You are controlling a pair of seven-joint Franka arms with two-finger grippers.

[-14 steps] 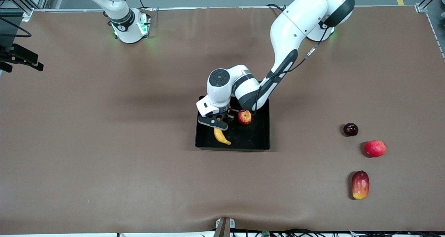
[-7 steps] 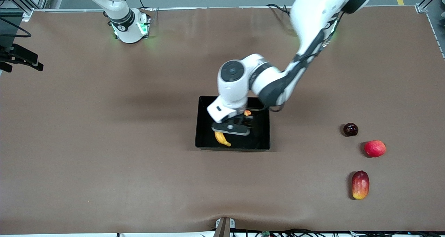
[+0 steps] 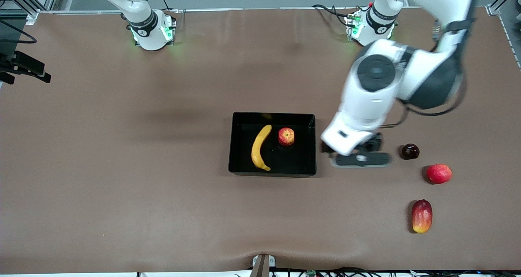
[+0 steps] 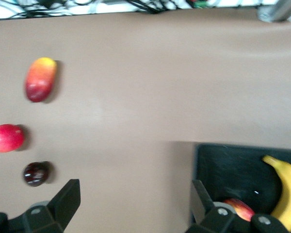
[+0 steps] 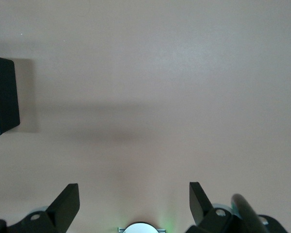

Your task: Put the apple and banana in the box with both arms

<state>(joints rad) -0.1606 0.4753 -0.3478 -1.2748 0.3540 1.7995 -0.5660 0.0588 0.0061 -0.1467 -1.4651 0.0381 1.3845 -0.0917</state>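
The black box [image 3: 272,173] sits mid-table. In it lie the yellow banana [image 3: 259,147] and, beside it toward the left arm's end, the red-yellow apple [image 3: 286,136]. My left gripper [image 3: 360,159] hangs open and empty over bare table between the box and a dark maroon fruit. The left wrist view shows its open gripper [image 4: 135,199] with the box [image 4: 218,165], banana [image 4: 286,194] and apple [image 4: 238,208] off to one side. My right gripper [image 5: 134,196] is open and empty, high over bare table near its own base; the box wall [image 5: 2,97] shows at the view's edge.
Three loose fruits lie toward the left arm's end: a dark maroon fruit [image 3: 410,151], a round red fruit [image 3: 438,173] and a red-yellow mango [image 3: 421,216]. The right arm [image 3: 138,8] waits by its base. Its black gripper [image 3: 24,67] juts in at the table's edge.
The left gripper opened, let go of the banana in the box, rose and swung away toward the left arm's end. The banana now lies uncovered beside the apple. The right arm has not moved.
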